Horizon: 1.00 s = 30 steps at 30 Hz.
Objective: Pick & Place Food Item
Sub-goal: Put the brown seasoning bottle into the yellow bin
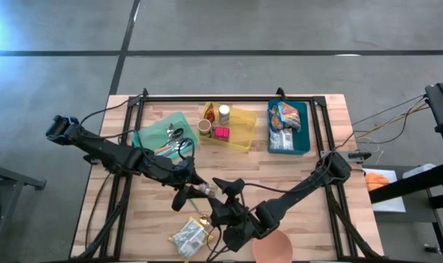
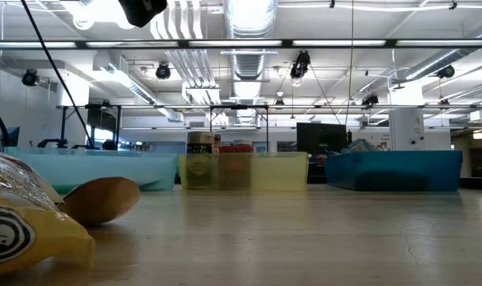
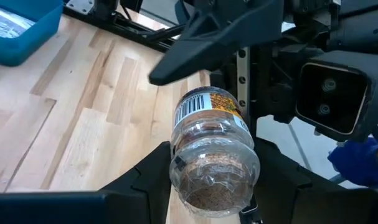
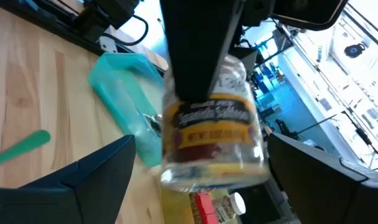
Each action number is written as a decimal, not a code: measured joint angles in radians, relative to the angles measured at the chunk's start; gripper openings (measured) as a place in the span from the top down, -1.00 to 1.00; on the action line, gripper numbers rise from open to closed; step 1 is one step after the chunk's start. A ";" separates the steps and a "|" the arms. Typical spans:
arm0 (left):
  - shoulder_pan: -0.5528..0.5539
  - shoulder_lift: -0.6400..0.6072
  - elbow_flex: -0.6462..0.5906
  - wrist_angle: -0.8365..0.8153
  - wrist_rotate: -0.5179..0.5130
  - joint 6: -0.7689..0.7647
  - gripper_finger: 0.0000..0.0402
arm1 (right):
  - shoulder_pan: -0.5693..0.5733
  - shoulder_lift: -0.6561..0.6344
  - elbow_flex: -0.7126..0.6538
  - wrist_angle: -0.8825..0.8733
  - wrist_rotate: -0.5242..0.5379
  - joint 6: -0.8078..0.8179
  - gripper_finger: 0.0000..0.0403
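A clear plastic jar [image 3: 213, 149] with a yellow label and brown granules hangs above the middle of the table's near half. My left gripper [image 1: 192, 191], reaching in from the table's left, is shut on it. My right gripper [image 1: 222, 193] comes from the right and stands open at the jar's other end. Its two fingers [image 4: 83, 180] are wide apart on either side of the jar [image 4: 213, 134] and do not touch it. My left gripper pinches the jar between its two fingers at the clear, granule-filled end [image 3: 176, 171], beside the barcode. The fingers come roughly level from the table's left and lie along the jar. The jar is lifted clear of the table, and its far end points at my right gripper.
At the back stand a green tray [image 1: 154, 131] with utensils, a yellow tray [image 1: 243, 130] with small jars and a blue tray [image 1: 303, 139] with packets. A snack packet [image 1: 190, 235] and a pinkish disc [image 1: 272, 250] lie near the front edge.
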 joint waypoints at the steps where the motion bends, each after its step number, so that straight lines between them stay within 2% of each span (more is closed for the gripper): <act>1: 0.002 0.000 0.005 -0.008 -0.001 0.000 0.15 | 0.000 0.000 0.000 -0.007 0.001 0.000 -0.80; 3: 0.005 0.000 0.018 -0.039 -0.016 -0.001 0.16 | 0.003 0.000 0.000 -0.032 0.011 0.003 -0.80; 6: 0.016 0.000 0.045 -0.106 -0.043 0.009 0.16 | 0.010 0.000 0.000 -0.104 0.079 0.043 -0.81; 10: 0.050 0.000 0.093 -0.216 -0.060 0.025 0.16 | 0.019 -0.006 0.000 -0.245 0.110 0.201 -0.81; 14: 0.093 0.000 0.130 -0.312 -0.063 0.060 0.16 | 0.019 -0.043 0.000 -0.403 0.035 0.435 -0.81; 19: 0.147 0.000 0.140 -0.327 -0.063 0.081 0.16 | 0.016 -0.106 0.000 -0.586 -0.145 0.673 -0.81; 23: 0.218 0.008 0.141 -0.315 -0.039 0.101 0.16 | 0.017 -0.154 -0.021 -0.641 -0.201 0.743 -0.81; 30: 0.383 0.087 0.171 -0.339 0.083 0.138 0.16 | 0.022 -0.248 -0.112 -0.652 -0.241 0.815 -0.81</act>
